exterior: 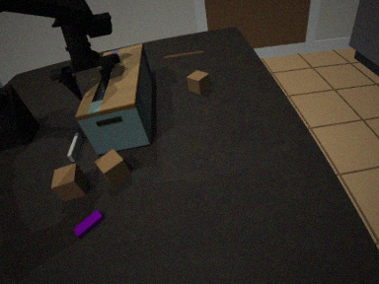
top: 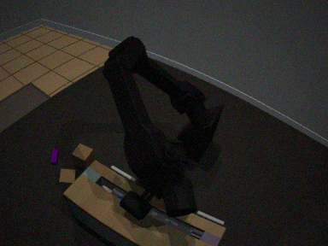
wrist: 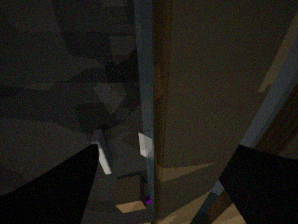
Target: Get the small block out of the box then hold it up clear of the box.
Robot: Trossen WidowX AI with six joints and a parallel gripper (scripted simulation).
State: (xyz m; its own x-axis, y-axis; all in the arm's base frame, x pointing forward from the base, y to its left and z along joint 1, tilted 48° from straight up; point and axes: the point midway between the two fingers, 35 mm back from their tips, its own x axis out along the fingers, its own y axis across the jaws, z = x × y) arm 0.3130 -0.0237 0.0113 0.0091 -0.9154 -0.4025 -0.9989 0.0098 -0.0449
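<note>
The box (top: 91, 201) (exterior: 126, 89) (wrist: 210, 100) has a tan top with a long dark slot (top: 171, 220) (exterior: 101, 89) and a blue-grey end wall (exterior: 118, 132). My gripper (top: 137, 205) (exterior: 106, 69) (wrist: 150, 143) is open and empty. It hangs low over the slot near the middle of the box top. A small bluish piece (top: 120, 197) shows in the slot just left of the fingers; I cannot tell what it is. A small purple block (top: 54, 155) (exterior: 89, 223) (wrist: 148, 201) lies on the table, away from the box's end.
Two tan cubes (top: 82, 151) (top: 67, 175) (exterior: 69, 181) (exterior: 113, 168) sit on the table by the box's end, and a third (exterior: 197, 81) lies beyond its side. White bars (top: 122, 172) (top: 210, 217) (exterior: 73, 147) lie beside the box. A thin tan strip (exterior: 184, 54) lies farther back.
</note>
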